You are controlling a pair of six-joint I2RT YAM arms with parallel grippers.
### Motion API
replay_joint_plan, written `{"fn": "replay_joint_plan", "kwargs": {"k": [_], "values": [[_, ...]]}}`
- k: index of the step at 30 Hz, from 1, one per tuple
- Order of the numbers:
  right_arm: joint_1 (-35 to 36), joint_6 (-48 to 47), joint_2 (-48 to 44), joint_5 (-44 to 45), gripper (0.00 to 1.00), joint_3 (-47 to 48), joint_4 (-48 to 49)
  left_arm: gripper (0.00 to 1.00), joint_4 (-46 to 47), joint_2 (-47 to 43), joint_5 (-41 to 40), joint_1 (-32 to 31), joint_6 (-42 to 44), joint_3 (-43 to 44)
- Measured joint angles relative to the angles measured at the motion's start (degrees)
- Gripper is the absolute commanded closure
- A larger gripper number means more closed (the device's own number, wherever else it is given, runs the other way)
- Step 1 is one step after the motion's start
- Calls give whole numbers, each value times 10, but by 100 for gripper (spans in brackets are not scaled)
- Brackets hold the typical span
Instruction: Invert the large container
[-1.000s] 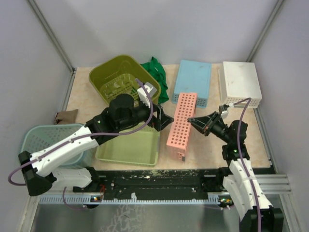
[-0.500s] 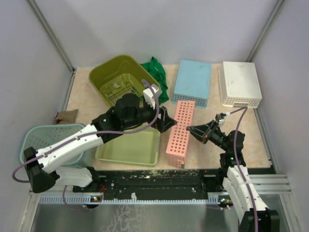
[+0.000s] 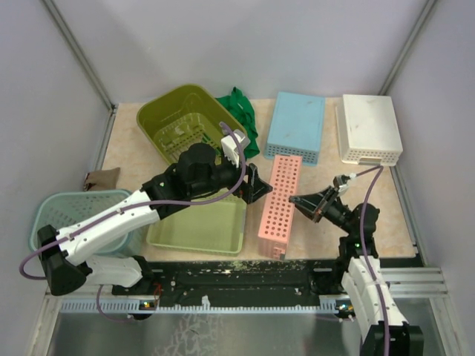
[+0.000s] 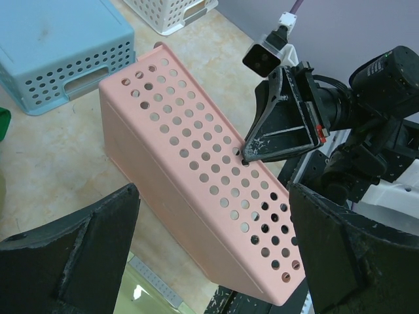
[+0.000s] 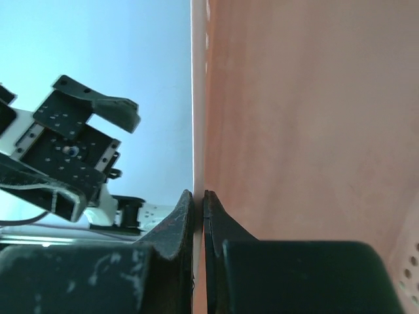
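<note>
Top external view: the pink container lies lengthwise a little right of the counter's middle, one end close to the near edge, and its perforated face is turned up towards the camera. The right tool meets its right long side from the near right, that arm folded low with the wrist pointing left. The left arm stretches across from the near left corner, and the left tool hangs just beside the container's left side. Left wrist view: this tool is spread wide and empty, its two fingers standing either side of the container without touching it. The right tool's tips sit on the upper long rim, and the container looks tipped on one long edge. Right wrist view: both fingers are pinched closed on a thin pink wall, with smooth pink surface filling the right. The flip seems to be midway. The next move probably calls for letting go of the wall, leaving the container standing on its long side.
</note>
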Motion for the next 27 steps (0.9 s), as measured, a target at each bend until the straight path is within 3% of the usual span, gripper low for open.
{"fn": "replay_joint_plan", "kwargs": {"k": [4,11,22,27], "values": [[-3,-69,-5,-5,100,38,-101,0,0,0,0,0,0,0],[-9,-296,21,42,100,191,-414,0,0,0,4,0,0,0],[-33,-456,39,85,79,266,-564,0,2,1,9,0,0,-3],[-33,-499,43,147,76,300,-621,0,2,12,11,0,1,-3]]}}
